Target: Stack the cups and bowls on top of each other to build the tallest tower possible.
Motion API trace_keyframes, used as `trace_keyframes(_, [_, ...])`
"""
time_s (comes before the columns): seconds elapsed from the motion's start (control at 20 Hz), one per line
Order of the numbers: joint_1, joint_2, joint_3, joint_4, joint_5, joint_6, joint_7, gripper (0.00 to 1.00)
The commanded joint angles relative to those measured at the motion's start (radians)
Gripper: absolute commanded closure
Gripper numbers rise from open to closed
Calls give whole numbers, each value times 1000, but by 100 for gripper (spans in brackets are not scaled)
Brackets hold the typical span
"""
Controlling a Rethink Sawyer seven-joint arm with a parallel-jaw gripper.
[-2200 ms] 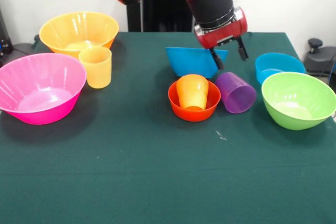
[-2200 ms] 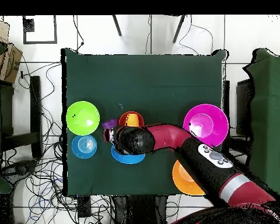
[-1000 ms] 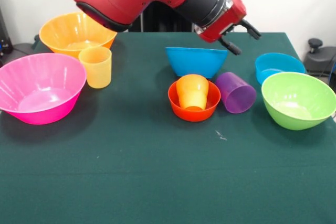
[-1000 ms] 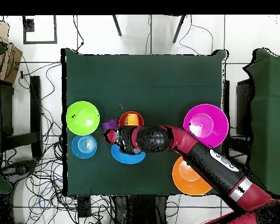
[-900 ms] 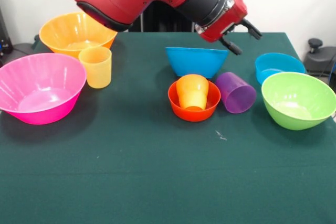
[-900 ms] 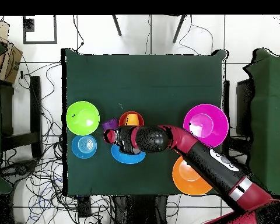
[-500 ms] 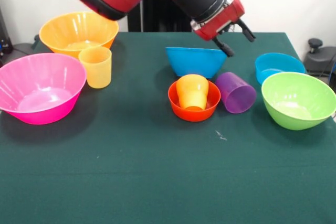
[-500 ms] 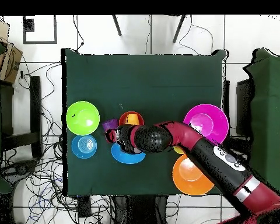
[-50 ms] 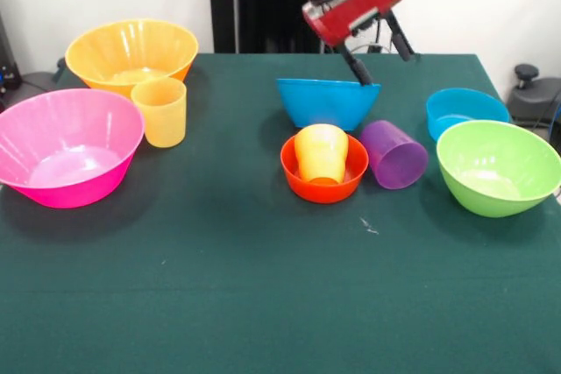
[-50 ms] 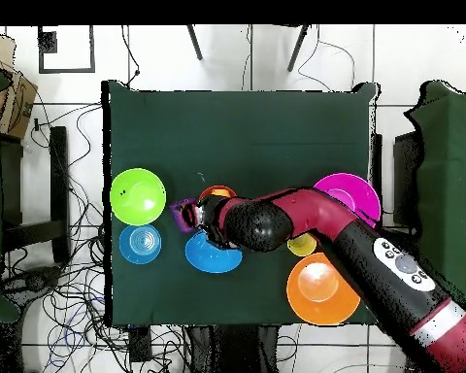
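My gripper hangs open and empty high above the purple cup, tilted, with both fingertips well above the bowls. In front of the medium blue bowl stands the tower: the orange cup inside the small red-orange bowl. The purple cup lies on its side just right of that bowl. The yellow-orange cup stands upright at the left. In the overhead view the arm covers most of the red-orange bowl, and the purple cup peeks out beside it.
The big pink bowl and the big yellow bowl sit at the left. The lime green bowl and the small blue bowl sit at the right. All stand on a green cloth.
The blue bowl sits just as it did 2.2 s ago. The gripper has risen and swung forward, staying open. The cups and the other bowls have not moved.
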Motion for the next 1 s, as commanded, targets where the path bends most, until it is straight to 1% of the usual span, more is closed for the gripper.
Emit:
trace_keyframes(0.05, [51,-290,33,76,-58,55,-73,0])
trace_keyframes(0.1, [53,-338,30,86,-53,60,-61,0])
trace_keyframes(0.2, [71,-391,8,89,-57,67,-43,0])
trace_keyframes(0.35, [107,-414,-41,79,-62,82,-17,0])
trace_keyframes(0.4, [106,-428,-44,80,-49,85,-15,0])
trace_keyframes(0.45, [112,-430,-56,81,-53,80,-9,0])
trace_keyframes(0.5, [105,-447,-51,87,-38,88,-14,0])
trace_keyframes(0.7, [134,-431,-106,76,-47,103,1,0])
trace_keyframes(0.85, [141,-411,-129,79,-35,108,9,0])
trace_keyframes(0.95, [160,-383,-170,69,-21,154,27,0])
trace_keyframes(1.0, [169,-357,-186,55,-24,167,18,0])
